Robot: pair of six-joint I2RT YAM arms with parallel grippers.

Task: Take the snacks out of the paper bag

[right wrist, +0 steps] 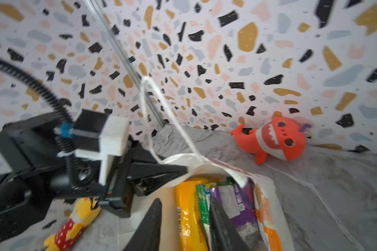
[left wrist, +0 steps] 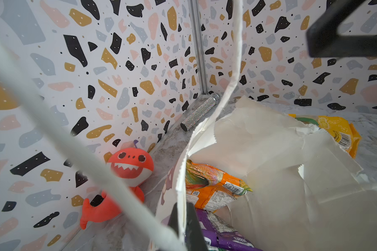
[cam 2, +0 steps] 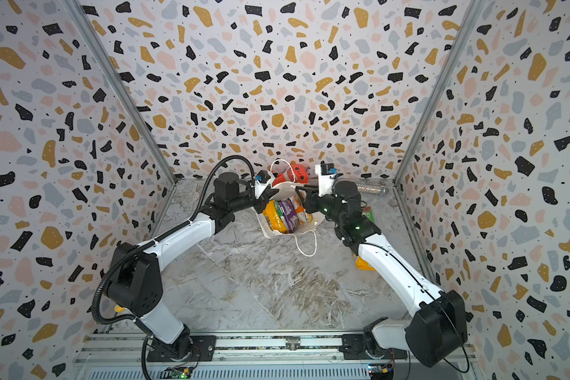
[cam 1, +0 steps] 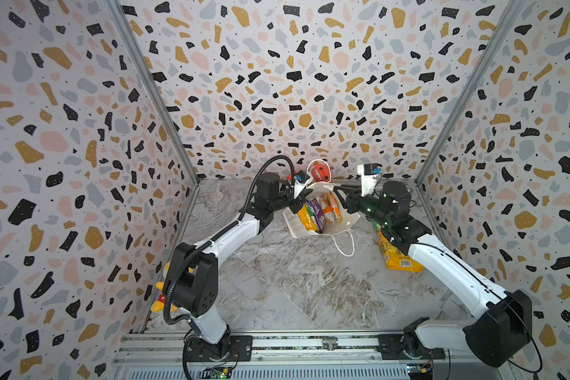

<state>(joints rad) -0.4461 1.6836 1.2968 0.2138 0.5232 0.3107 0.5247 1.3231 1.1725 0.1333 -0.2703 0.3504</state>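
Currently the paper bag is seen in both top views near the back of the marble table, with its mouth open and packets visible inside. Its rim is pinched by the left gripper, jaws closed on the paper; this is shown most clearly by the right wrist view. The right gripper is held over the mouth with jaws partly apart, and nothing is seen gripped.

All four packets standing side by side inside are shown only by the right wrist view:
- orange-yellow packet
- green packet
- purple packet
- orange packet

The silver tube is shown at the back corner in a top view and in the left wrist view. A second orange-yellow packet is laid on the table, partly under the right arm.

The bag rim is seen torn and jagged in the left wrist view. The shark plush is sat between the bag and the back wall. Bare marble is available in front of the bag.
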